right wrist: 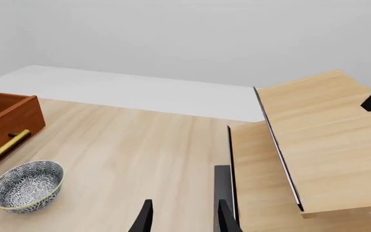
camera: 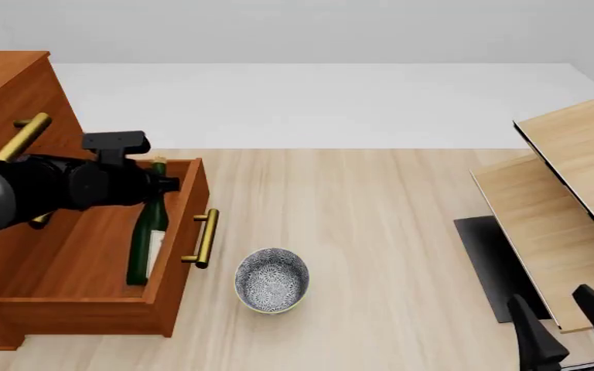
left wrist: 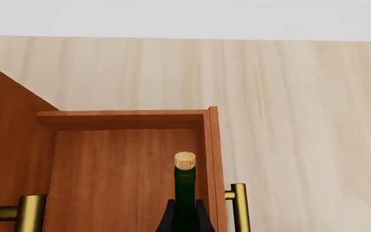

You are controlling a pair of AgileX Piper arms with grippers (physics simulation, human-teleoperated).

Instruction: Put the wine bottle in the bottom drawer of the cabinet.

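The bottom drawer (camera: 80,267) stands pulled out from the cabinet (camera: 8,85), and I take this drawer as my landmark. The wine bottle (camera: 148,236) is inside it, close against the front wall, its base low in the box and its neck rising toward the drawer's far corner. The left gripper (left wrist: 185,212) is over the drawer and its dark fingers (left wrist: 166,217) sit on both sides of the bottle's neck – whether they truly press it I cannot tell. In the left wrist view the cork top (left wrist: 185,160) is just beside the drawer's front wall, with little room there, while the rest of the drawer floor is open wood.

Outside the drawer front, near its brass handle (camera: 204,238), one patterned bowl (camera: 272,280) stands on the table (camera: 380,224). Beyond the bowl the table is bare wood as far as the pale wooden panels (camera: 575,193), well apart from the drawer. The right gripper (right wrist: 182,217) hangs there, fingers parted and holding nothing.

The bottle has one white label – no writing can be read. I count one bottle, one bowl, and three brass handles on the cabinet in the front view.
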